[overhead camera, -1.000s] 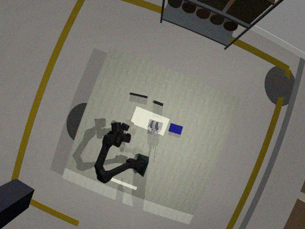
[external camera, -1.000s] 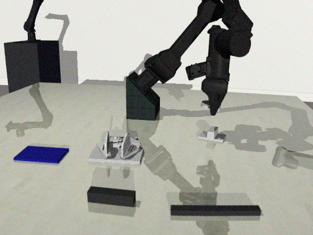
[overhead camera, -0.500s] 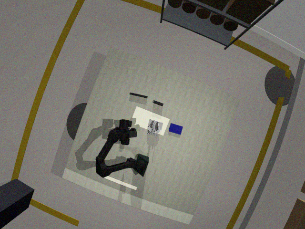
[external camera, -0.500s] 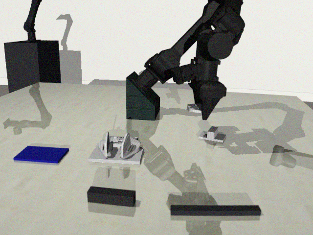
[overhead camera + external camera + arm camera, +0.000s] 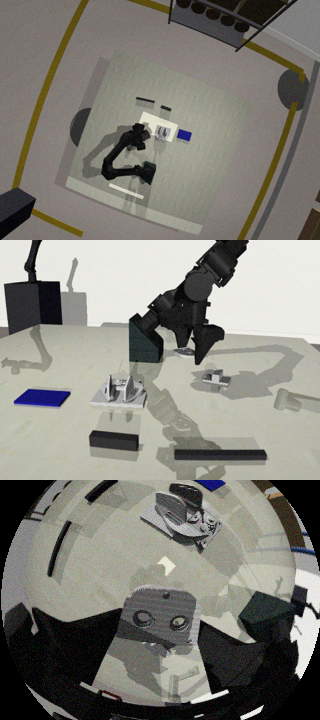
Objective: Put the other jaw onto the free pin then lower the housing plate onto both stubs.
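Observation:
My gripper [image 5: 189, 355] [image 5: 159, 618] is shut on the grey housing plate [image 5: 183, 352] [image 5: 162, 605], which has two round holes. It holds the plate in the air, beyond and to the right of the gear base in the exterior view. The grey base [image 5: 98, 402] [image 5: 149, 518] lies on the table. Two grey jaws stand on it side by side: one jaw [image 5: 109, 389] [image 5: 170, 507] and another jaw [image 5: 128, 390] [image 5: 187, 495]. The pins are hidden, and whether the teeth mesh is too small to tell. No plate covers the jaws' geared ends.
A small grey stand with an upright block [image 5: 216, 376] is on the table. A blue pad [image 5: 184, 135] [image 5: 42, 397] lies beside the base. A short black bar [image 5: 165, 108] [image 5: 113, 440] and a long black bar [image 5: 145, 99] [image 5: 220, 454] lie on the opposite side from the arm's mount.

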You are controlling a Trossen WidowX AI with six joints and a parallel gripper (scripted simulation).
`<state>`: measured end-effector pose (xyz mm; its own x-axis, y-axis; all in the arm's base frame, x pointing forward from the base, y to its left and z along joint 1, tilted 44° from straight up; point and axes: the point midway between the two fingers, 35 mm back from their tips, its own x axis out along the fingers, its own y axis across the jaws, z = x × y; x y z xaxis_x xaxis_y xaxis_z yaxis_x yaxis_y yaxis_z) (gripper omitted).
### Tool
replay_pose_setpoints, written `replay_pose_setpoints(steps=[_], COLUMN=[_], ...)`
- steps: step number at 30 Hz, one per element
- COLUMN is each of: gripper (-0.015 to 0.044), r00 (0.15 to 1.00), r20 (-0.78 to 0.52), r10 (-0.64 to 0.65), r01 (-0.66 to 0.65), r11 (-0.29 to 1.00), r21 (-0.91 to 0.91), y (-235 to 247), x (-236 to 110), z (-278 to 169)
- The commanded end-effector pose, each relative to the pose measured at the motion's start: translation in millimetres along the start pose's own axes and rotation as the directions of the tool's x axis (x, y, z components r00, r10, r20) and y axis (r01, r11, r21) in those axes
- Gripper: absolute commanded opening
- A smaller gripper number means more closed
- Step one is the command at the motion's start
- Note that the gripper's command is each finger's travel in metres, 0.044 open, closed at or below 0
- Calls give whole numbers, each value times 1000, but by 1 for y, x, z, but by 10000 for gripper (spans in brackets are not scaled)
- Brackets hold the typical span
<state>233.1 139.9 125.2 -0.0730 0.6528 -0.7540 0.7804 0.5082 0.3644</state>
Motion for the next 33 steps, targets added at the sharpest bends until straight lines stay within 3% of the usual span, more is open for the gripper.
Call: replay_pose_setpoints(steps=[1,17,33], gripper=[351,351,351], r00=[1000,1000,1000], r20=[1,-5,-24], r10=[-3,-5,6], r01=[3,2,-21], r11=[997,903,688], r21=[-76,-429,-726], y=[-1,-12,-33], x=[1,2,3], z=[14,66,114])
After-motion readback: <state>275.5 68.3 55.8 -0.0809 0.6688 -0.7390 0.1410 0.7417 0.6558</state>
